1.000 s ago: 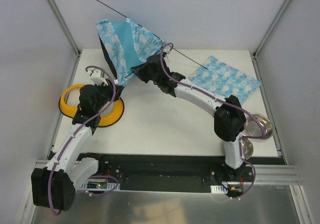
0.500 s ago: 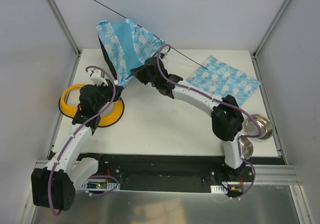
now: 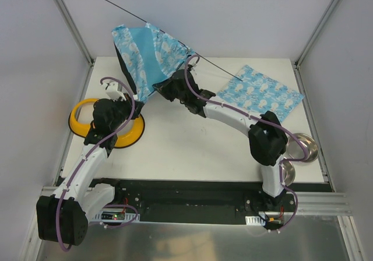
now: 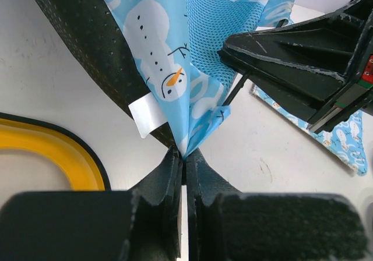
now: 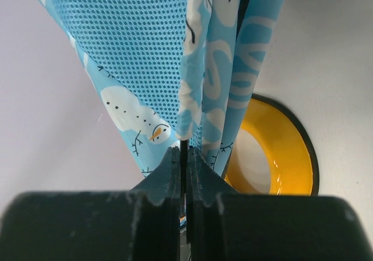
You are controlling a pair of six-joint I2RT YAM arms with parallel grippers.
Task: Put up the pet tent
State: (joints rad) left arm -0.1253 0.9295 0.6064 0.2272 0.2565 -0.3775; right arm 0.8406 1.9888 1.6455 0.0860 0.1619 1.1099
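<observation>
The pet tent [image 3: 145, 54] is light blue snowman-print fabric with a mesh panel and dark trim, bunched up and held above the table's back left. It also shows in the left wrist view [image 4: 169, 57] and the right wrist view [image 5: 145, 69]. A thin black pole [image 3: 116, 4] runs through it, sticking out up-left and down-right. My left gripper [image 3: 135, 98] is shut on a pinched corner of the tent fabric [image 4: 195, 136]. My right gripper [image 3: 158, 86] is shut on a thin black pole [image 5: 184, 147] that comes out of the fabric sleeve.
A yellow double bowl [image 3: 81, 116] lies at the left edge, under my left arm. A flat blue print mat [image 3: 262, 92] lies at the back right. Metal bowls [image 3: 304, 147] sit at the right edge. Grey walls enclose the table.
My right gripper has shifted slightly down with the pole. The tent has sunk a little. The left arm has stayed put.
</observation>
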